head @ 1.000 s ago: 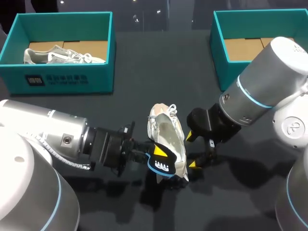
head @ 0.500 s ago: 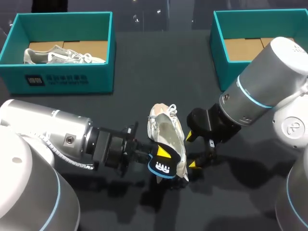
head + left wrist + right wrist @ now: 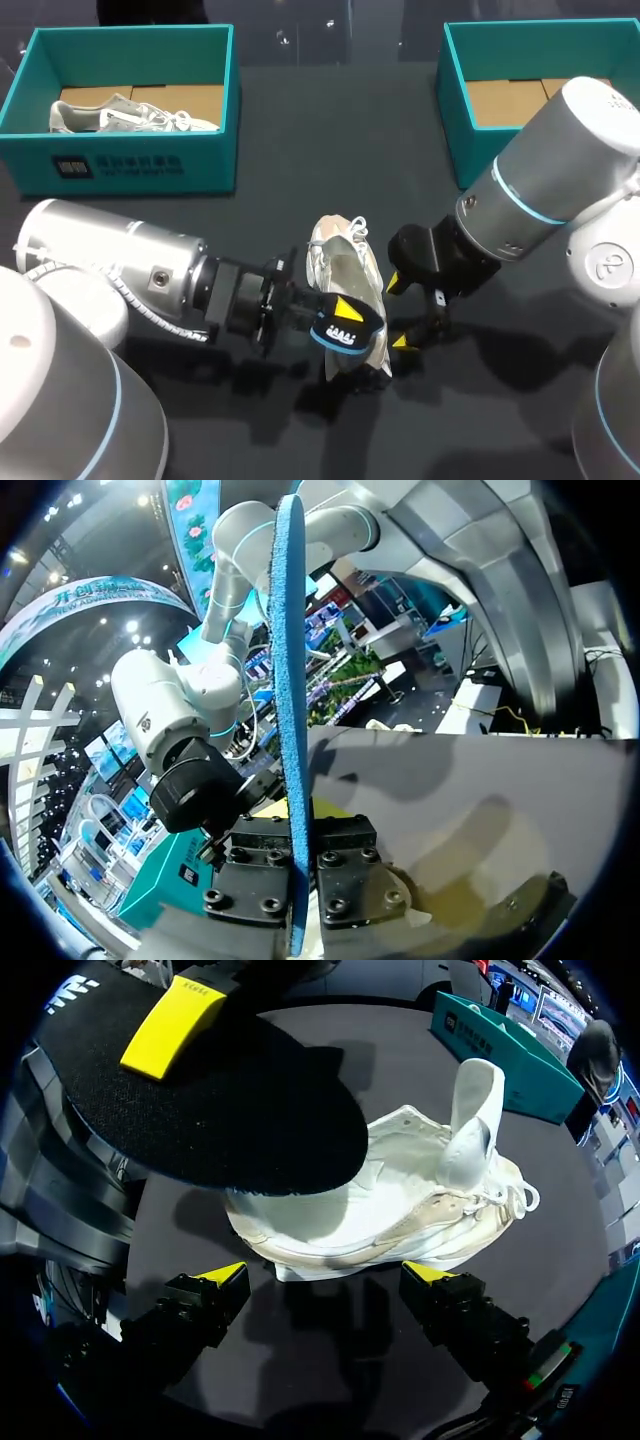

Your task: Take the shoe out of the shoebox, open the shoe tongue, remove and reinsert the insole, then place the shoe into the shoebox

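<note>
Our left gripper (image 3: 336, 318) pinches the insole (image 3: 352, 338) above the shoe (image 3: 345, 268) heel, likely for reinserting. Our right gripper (image 3: 397, 312), fingers apart and empty, sits at the shoe's 3 o'clock, probably to brace it.

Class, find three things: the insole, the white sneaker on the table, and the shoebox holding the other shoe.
insole (image 3: 250, 1120), right wrist view, its black face.
white sneaker (image 3: 345, 272), head view, inside its opening.
teal shoebox (image 3: 200, 165), head view, its front wall.
</note>
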Controlling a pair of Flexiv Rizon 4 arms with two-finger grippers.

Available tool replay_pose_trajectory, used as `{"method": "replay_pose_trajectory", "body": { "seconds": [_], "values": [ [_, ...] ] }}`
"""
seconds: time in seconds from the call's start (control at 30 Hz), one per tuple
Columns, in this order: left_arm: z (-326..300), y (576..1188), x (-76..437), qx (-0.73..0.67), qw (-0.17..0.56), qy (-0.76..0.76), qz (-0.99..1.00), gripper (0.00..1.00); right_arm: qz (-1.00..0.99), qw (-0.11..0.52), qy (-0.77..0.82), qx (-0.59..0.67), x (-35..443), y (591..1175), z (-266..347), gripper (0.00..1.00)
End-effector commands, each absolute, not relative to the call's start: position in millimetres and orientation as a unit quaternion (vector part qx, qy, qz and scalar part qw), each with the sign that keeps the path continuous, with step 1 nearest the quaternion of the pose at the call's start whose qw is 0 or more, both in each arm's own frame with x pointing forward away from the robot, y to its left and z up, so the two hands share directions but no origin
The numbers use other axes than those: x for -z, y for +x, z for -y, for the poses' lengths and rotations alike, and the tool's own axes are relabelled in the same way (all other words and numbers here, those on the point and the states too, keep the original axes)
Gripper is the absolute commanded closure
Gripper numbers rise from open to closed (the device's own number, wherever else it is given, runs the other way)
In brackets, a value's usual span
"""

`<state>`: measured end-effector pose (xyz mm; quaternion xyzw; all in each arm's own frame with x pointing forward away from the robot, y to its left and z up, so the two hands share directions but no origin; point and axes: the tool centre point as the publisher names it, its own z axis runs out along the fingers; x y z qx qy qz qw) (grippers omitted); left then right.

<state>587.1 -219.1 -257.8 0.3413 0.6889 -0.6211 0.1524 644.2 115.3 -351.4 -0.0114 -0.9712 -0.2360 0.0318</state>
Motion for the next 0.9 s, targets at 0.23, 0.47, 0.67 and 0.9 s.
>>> {"method": "replay_pose_trajectory", "body": {
  "seconds": [0.23, 0.47, 0.67, 0.9],
  "values": [
    [228.0, 590.7, 265.3, 0.624, 0.162, 0.328, -0.691, 1.0, 0.971, 0.03, -0.012, 0.236, 352.8, 643.2, -116.1, 0.0],
    [231.8, 587.5, 268.4, 0.637, 0.161, 0.317, -0.684, 1.0, 0.971, 0.03, -0.012, 0.236, 352.8, 643.2, -116.1, 0.0],
    [236.0, 585.2, 269.4, 0.649, 0.167, 0.296, -0.681, 1.0, 0.971, 0.03, -0.012, 0.236, 352.8, 643.2, -116.1, 0.0],
    [237.4, 584.3, 269.6, 0.653, 0.191, 0.27, -0.682, 1.0, 0.971, 0.03, -0.012, 0.236, 352.8, 643.2, -116.1, 0.0]
  ]
}}
